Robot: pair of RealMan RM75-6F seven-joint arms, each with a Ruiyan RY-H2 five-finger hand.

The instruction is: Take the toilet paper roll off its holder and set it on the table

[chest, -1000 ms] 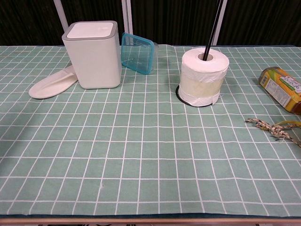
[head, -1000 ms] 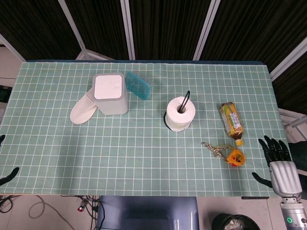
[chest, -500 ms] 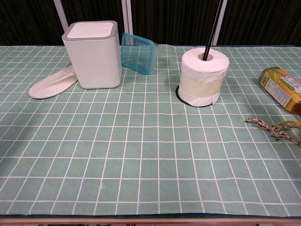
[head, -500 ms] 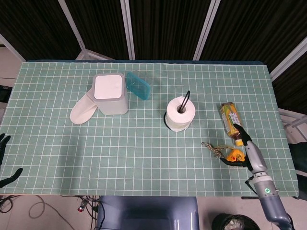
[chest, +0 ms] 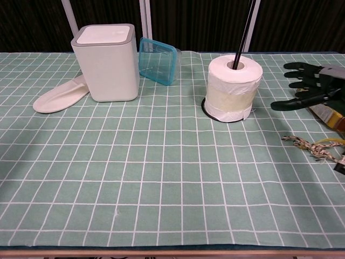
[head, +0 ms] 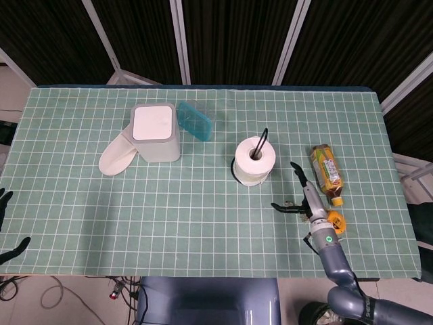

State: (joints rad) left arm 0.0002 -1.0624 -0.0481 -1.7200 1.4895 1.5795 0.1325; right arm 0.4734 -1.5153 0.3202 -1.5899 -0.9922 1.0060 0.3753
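Note:
The white toilet paper roll (head: 255, 161) (chest: 234, 88) stands upright on its holder, whose black rod (head: 263, 138) (chest: 245, 29) rises through the core. My right hand (head: 304, 197) (chest: 309, 86) hovers over the table to the right of the roll. Its fingers are spread, it holds nothing, and a clear gap separates it from the paper. My left hand (head: 3, 202) shows only as dark fingertips at the far left edge of the head view, apart and holding nothing.
A white lidded bin (head: 156, 132) (chest: 106, 62), a blue plastic box (head: 195, 120) (chest: 158, 60) and a white slipper (head: 118, 156) (chest: 59, 96) lie at the left. A tea bottle (head: 326, 169) (chest: 322, 101) and a rope toy (head: 331, 221) (chest: 310, 144) lie beside the right hand.
My right hand has come from the table's front right edge inward and leftward toward the roll, and now shows in the chest view. The left hand has barely moved.

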